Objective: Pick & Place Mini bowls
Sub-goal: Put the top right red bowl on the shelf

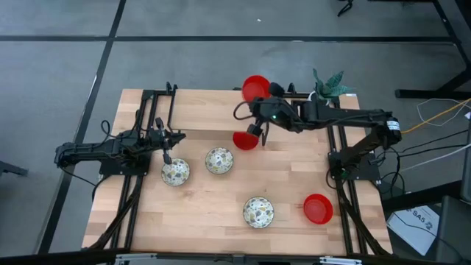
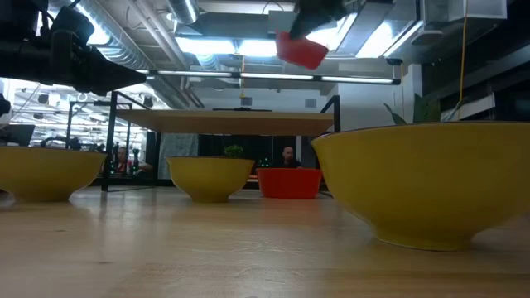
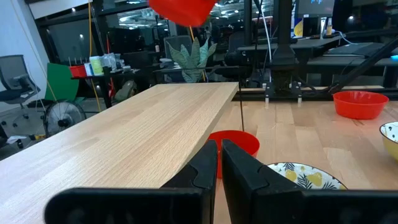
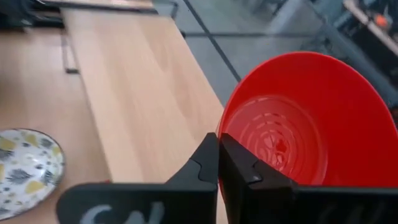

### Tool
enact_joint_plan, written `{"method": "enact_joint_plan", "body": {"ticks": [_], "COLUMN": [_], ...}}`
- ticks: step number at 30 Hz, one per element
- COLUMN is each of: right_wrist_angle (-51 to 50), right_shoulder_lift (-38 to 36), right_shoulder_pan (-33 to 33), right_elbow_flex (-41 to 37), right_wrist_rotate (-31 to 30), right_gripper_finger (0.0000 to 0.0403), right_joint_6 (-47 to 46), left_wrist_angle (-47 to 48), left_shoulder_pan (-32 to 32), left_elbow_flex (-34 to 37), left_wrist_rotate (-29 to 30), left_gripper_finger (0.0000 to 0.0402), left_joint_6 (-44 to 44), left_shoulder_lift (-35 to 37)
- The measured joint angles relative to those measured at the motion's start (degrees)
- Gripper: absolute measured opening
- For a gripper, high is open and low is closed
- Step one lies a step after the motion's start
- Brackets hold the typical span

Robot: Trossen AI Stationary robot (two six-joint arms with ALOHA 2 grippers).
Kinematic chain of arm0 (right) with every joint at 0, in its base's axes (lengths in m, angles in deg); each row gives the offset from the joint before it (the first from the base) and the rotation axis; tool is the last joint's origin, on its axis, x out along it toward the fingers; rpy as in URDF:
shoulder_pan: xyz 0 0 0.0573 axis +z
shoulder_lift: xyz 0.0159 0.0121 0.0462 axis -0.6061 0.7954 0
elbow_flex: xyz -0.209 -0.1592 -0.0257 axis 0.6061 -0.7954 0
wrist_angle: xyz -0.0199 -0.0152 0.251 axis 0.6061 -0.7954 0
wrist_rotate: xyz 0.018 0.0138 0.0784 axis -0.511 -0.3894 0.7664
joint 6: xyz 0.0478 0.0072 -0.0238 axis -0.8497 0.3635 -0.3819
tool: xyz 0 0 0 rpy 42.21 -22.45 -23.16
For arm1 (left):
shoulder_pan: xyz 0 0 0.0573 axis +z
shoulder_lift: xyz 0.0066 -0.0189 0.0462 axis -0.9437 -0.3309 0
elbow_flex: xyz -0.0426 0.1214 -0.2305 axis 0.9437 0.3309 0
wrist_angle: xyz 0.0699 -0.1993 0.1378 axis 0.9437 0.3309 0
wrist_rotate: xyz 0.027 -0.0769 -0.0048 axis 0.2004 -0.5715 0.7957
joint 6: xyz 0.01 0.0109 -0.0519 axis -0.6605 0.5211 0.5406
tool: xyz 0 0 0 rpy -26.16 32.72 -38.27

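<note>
Your right gripper [image 4: 218, 163] is clenched on the rim of an empty red bowl [image 4: 298, 118], held aloft. Your left gripper [image 3: 219, 163], fingers closed on nothing, hovers by an empty floral bowl [image 1: 175, 172].

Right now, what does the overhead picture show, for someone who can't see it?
The right tool holds a red bowl aloft over the wooden table's far side. Two more red bowls and three patterned bowls sit on the table, and the left tool hangs shut by one patterned bowl.
</note>
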Motion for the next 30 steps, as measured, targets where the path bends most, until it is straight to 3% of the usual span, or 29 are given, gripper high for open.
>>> {"method": "enact_joint_plan", "body": {"ticks": [17,30], "right_wrist_angle": [-3.97,-3.64], "right_shoulder_lift": [0.59,7.73], "right_shoulder_pan": [-8.18,-12.21], "right_elbow_flex": [-0.1,-0.16], "right_wrist_rotate": [9.39,14.23], "right_gripper_finger": [0.0003,0.0003], "right_joint_6": [-2.79,-0.09], "left_wrist_angle": [0.0,-0.02], "left_shoulder_pan": [0.0,0.0], "left_elbow_flex": [0.0,0.0], "left_wrist_rotate": [0.0,0.0], "left_gripper_finger": [0.002,0.0019], "left_joint_6": [0.0,0.0], "left_shoulder_lift": [0.0,0.0]}}
